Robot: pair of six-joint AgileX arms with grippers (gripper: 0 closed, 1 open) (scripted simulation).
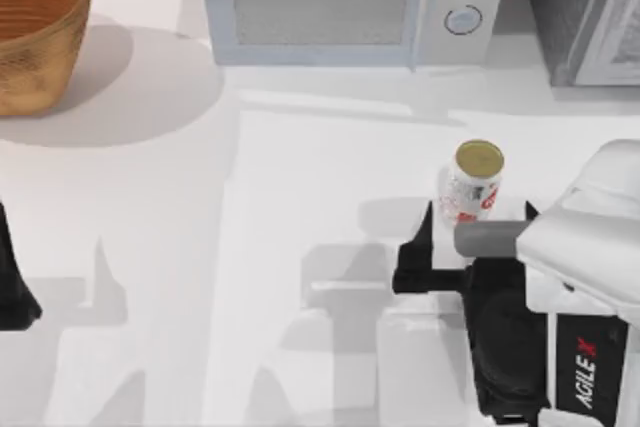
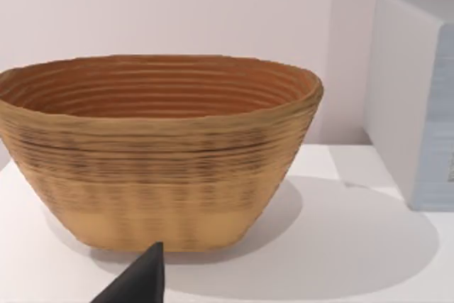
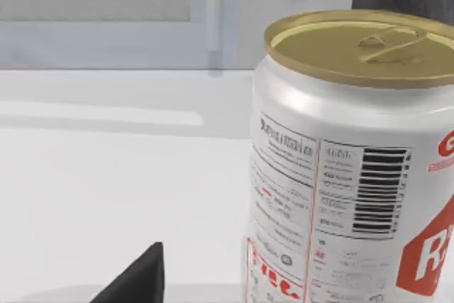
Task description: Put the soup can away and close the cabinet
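Note:
The soup can point(image 1: 477, 183) stands upright on the white table right of the middle, with a gold top and a white label with red marks. My right gripper point(image 1: 479, 217) is open just in front of it. Its two dark fingertips sit on either side of the can's lower part, apart from it. In the right wrist view the soup can point(image 3: 340, 168) is very close, with one black fingertip point(image 3: 138, 280) beside it. The grey cabinet point(image 1: 585, 17) is at the back right corner. My left gripper point(image 1: 6, 257) rests open at the table's left edge.
A white microwave point(image 1: 340, 7) stands at the back centre, beside the cabinet. A woven brown basket point(image 1: 30, 27) sits at the back left, and in the left wrist view the basket point(image 2: 156, 147) is straight ahead of a black fingertip point(image 2: 142, 282).

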